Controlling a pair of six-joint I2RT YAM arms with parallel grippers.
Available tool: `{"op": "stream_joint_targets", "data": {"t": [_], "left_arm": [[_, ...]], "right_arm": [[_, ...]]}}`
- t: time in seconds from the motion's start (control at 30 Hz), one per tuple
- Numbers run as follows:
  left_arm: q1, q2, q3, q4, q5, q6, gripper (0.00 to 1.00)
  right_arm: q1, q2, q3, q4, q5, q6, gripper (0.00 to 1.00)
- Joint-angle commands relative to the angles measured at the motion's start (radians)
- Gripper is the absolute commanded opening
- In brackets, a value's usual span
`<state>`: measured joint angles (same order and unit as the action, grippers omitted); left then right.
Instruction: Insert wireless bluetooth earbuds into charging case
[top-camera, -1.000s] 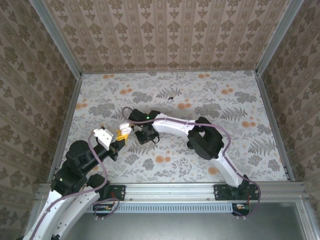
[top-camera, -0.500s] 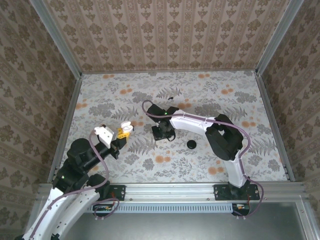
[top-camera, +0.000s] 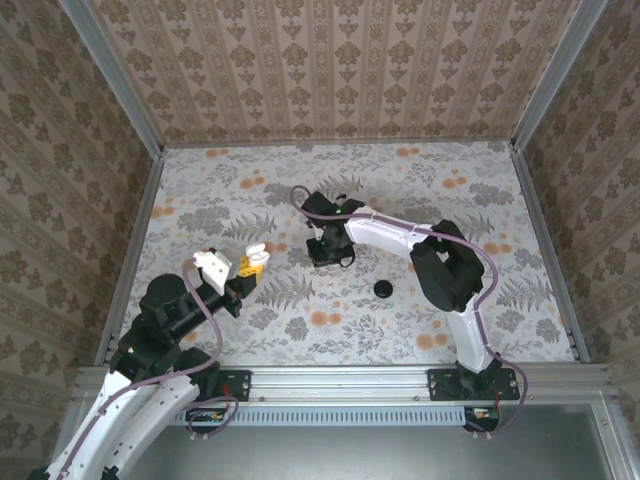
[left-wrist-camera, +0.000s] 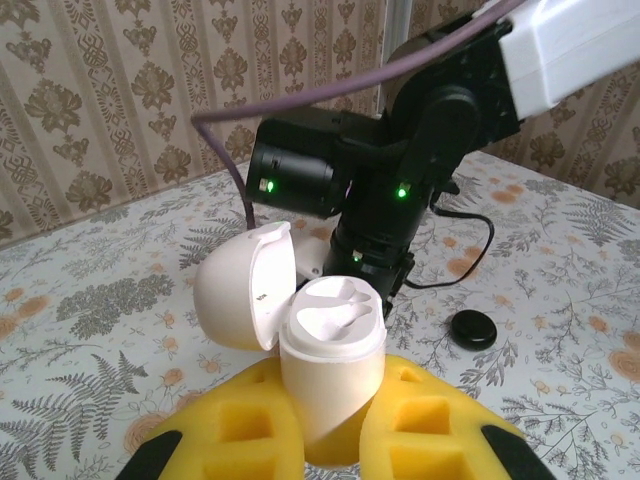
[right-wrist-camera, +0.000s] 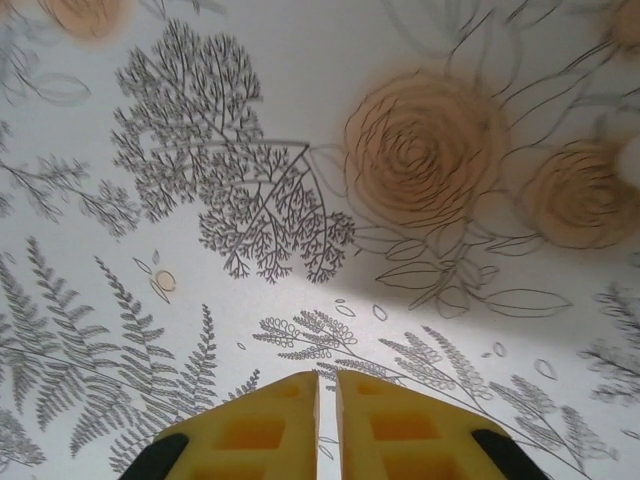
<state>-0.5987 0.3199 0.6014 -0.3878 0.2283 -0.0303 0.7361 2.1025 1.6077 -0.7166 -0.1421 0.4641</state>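
Charging case (left-wrist-camera: 325, 350) base hidden between left gripper (left-wrist-camera: 335, 400) pads; right gripper (right-wrist-camera: 327, 385) fingers cropped; black disc (top-camera: 382, 289) unidentifiable.

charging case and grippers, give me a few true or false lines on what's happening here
1. The left gripper is shut on the case. True.
2. The case is closed. False: its lid stands open, hinged to one side.
3. The right gripper grips an earbud. False: its fingers are shut with nothing between them, above the table.
4. A black disc lies on the table. True.
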Motion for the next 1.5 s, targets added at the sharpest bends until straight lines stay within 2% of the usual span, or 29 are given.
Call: {"op": "stream_joint_targets", "data": {"t": [0.0, 0.2, 0.53, 0.77, 1.13, 1.27, 1.37, 1.47], "left_arm": [[0.005, 0.006, -0.009, 0.050, 0.016, -0.021, 0.00], [0.005, 0.008, 0.001, 0.038, 0.020, -0.021, 0.00], [0.005, 0.009, -0.003, 0.056, 0.028, -0.036, 0.00], [0.005, 0.009, 0.005, 0.041, 0.034, -0.042, 0.00], [0.005, 0.012, -0.014, 0.080, 0.043, -0.066, 0.00], [0.005, 0.024, -0.019, 0.094, 0.060, -0.068, 0.00], [0.006, 0.042, -0.023, 0.109, 0.118, -0.059, 0.00], [0.005, 0.069, -0.037, 0.155, 0.228, -0.052, 0.00]], "right_arm": [[0.006, 0.034, -0.005, -0.034, -0.050, -0.046, 0.11], [-0.012, 0.048, -0.071, -0.030, -0.050, -0.060, 0.08], [-0.030, -0.035, -0.223, -0.025, -0.047, -0.034, 0.07], [-0.031, -0.095, -0.347, -0.024, -0.028, 0.035, 0.08], [-0.002, -0.237, -0.532, 0.062, -0.103, 0.182, 0.09], [0.011, -0.309, -0.524, 0.043, -0.075, 0.192, 0.11], [0.011, -0.365, -0.496, 0.008, -0.023, 0.173, 0.14], [0.013, -0.386, -0.446, -0.034, 0.014, 0.135, 0.26]]}}
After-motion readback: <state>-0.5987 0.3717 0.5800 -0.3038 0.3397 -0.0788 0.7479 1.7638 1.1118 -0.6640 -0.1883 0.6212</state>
